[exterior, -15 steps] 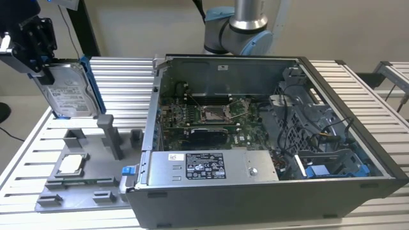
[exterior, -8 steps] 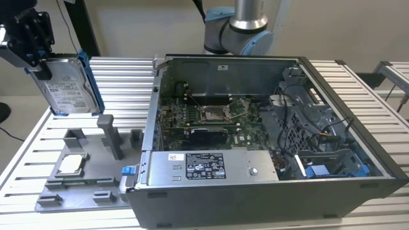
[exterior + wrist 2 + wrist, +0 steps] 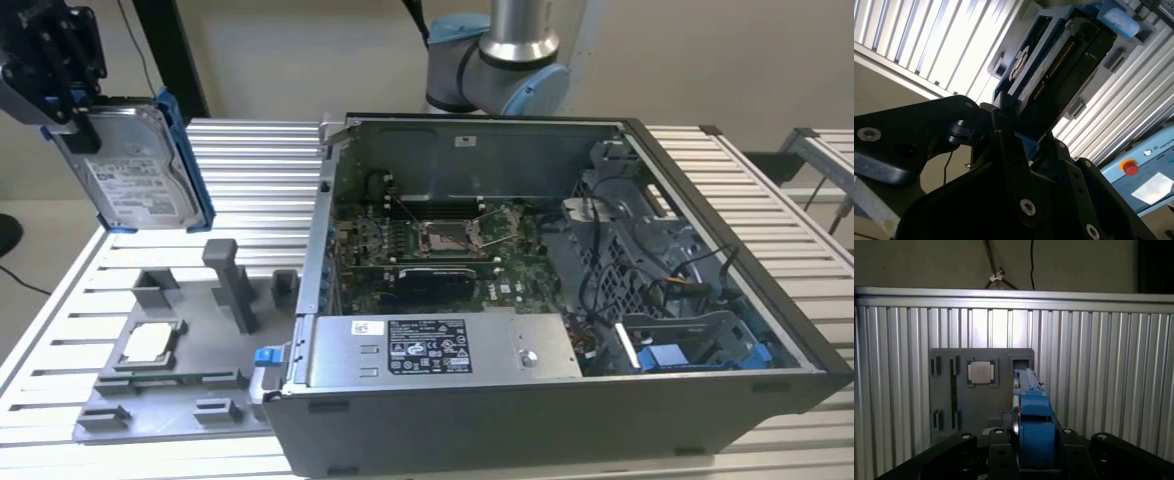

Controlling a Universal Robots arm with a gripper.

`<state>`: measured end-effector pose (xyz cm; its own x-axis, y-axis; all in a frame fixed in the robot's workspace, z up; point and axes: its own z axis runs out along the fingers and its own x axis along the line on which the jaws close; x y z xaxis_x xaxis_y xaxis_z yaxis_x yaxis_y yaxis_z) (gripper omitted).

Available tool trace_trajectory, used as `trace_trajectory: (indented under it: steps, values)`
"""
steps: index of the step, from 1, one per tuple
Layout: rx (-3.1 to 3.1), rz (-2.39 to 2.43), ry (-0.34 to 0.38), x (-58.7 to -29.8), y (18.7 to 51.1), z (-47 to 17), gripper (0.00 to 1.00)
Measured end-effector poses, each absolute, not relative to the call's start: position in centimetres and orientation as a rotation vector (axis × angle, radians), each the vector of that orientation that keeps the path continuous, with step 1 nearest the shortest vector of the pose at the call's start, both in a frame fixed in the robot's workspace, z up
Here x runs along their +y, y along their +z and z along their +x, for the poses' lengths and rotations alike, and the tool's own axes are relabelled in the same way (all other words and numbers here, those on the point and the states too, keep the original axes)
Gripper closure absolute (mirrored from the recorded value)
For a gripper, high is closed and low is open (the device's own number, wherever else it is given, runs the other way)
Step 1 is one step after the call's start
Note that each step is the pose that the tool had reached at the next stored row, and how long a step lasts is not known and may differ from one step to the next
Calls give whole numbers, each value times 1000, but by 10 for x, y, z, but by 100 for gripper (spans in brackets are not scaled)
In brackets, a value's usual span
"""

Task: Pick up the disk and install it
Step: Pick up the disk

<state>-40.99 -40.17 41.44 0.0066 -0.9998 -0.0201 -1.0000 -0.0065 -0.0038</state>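
The disk (image 3: 134, 165) hangs on edge above the table's (image 3: 267, 150) edge at the exterior view's left, its upper end pinched in the gripper (image 3: 70, 118), picked up and clear of the grey tray (image 3: 187, 340) but not yet installed in the open computer case (image 3: 534, 420).

Robotics lab: arm (image 3: 514, 60), aluminium table (image 3: 787, 200), opened computer (image 3: 534, 425)

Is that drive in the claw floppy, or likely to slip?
Probably stiff: the disk hangs straight from the gripper, no sag. Its metal body suggests it's heavy for its size. Gripped at one end, it might slip if jolted.
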Motion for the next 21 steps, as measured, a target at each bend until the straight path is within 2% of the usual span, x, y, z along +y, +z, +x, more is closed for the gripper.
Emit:
trace_trajectory:
  steps: [21]
  values:
    - [2204,-2218,15,-402,457,-410,100]
